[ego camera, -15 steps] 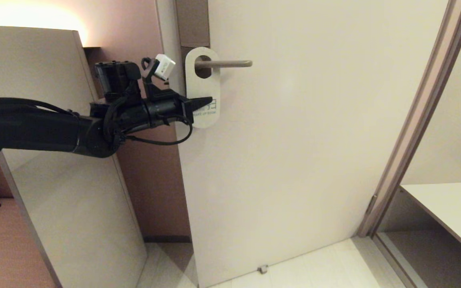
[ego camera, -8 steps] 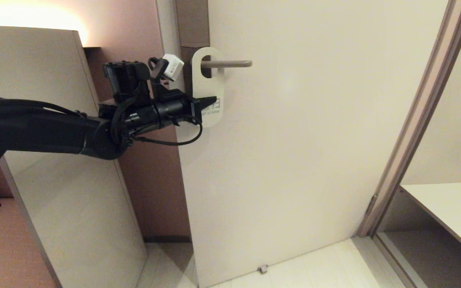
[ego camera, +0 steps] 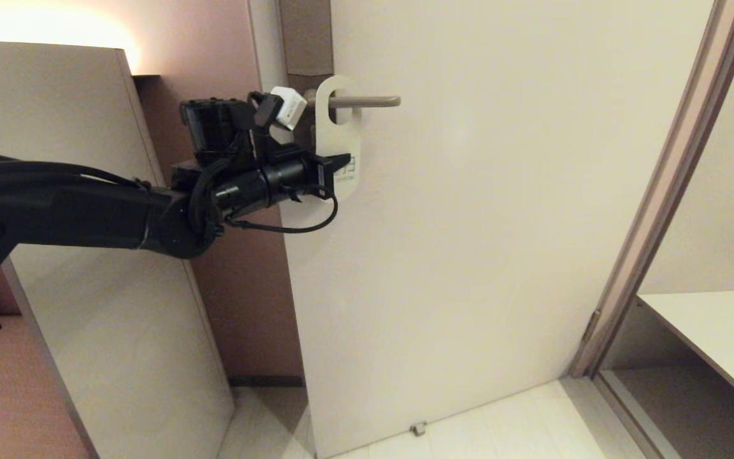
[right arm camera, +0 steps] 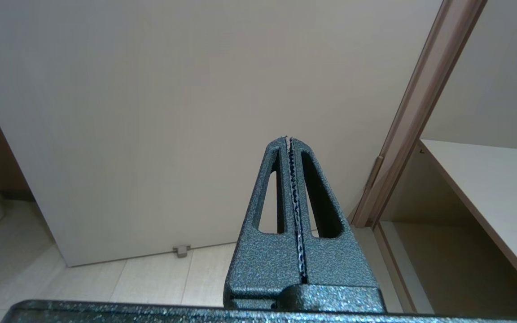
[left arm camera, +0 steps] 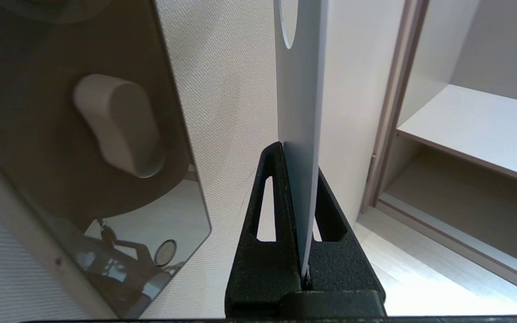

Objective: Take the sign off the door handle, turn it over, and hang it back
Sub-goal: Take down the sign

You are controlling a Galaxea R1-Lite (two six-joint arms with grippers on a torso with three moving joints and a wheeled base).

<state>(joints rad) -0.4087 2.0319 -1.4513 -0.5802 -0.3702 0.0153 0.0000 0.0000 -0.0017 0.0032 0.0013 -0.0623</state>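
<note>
On slim metal door handle (ego camera: pixel 362 101), flat white sign (ego camera: pixel 340 137), left gripper (ego camera: pixel 340 162) jaws clamped on its lower edge.

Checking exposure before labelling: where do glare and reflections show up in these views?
Head view: warm glow blows out the wall's top-left corner. Left wrist view: the glossy metal plate mirrors the room; the sign in the left gripper stays evenly lit.

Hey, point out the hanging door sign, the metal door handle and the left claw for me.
white rounded card sign (ego camera: pixel 340 137): head view, bare middle below its hole.
slim brushed-metal door handle lever (ego camera: pixel 373 101): head view, mid-bar.
black left claw (ego camera: pixel 339 160): head view, tips pinching the sign.
</note>
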